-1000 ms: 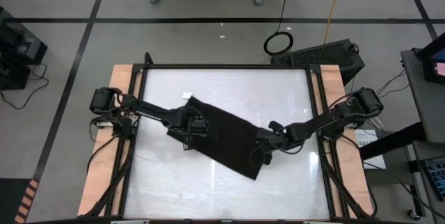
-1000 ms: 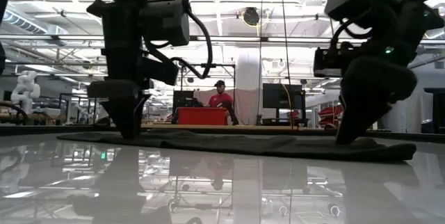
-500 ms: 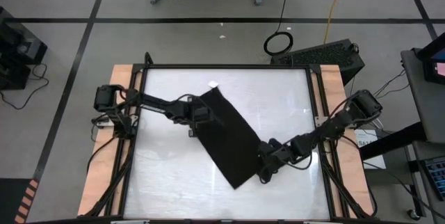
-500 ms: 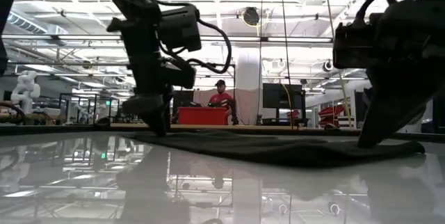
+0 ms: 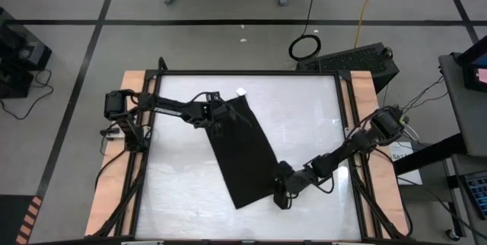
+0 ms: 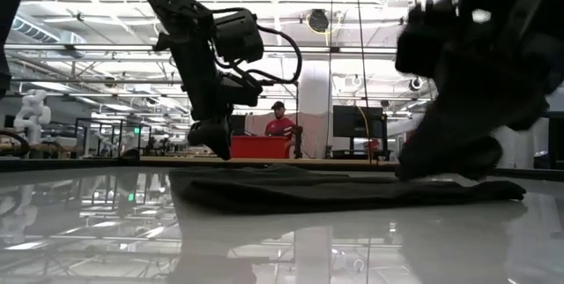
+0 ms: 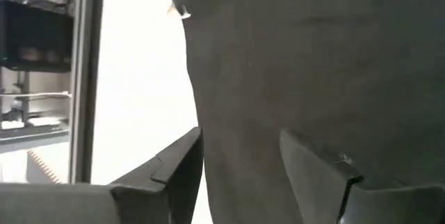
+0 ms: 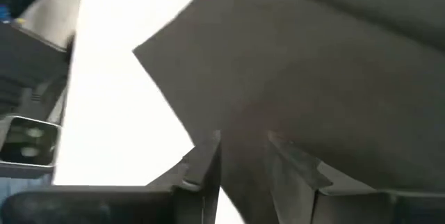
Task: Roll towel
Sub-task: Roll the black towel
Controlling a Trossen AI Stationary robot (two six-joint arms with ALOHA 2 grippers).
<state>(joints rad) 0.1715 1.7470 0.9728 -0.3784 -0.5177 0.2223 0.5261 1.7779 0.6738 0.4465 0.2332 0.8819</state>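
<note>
And here's the table, a glossy white top in a black frame with pale wood strips down both sides, and stretched across its middle is the towel: black, folded into a long band that slants from the far left-centre down toward the near right. From table height it lies flat and low on the shiny surface, a thin dark slab with a doubled edge.

Left arm reaches in from the left rail, and the left gripper sits right at the towel's far end. Its wrist camera shows the two dark fingers standing apart, the black cloth running under the gap between them, so it's over the towel's edge, not pinching it. Just off that far corner there's the small white tag, bright against the table.

Right arm comes in low from the right rail, and the right gripper is down at the towel's near end. Narrow gap between its fingers, cloth flat beneath it, so it's not gripping the towel either.

Way back in the room, a person in a red top stands behind a red bin
</note>
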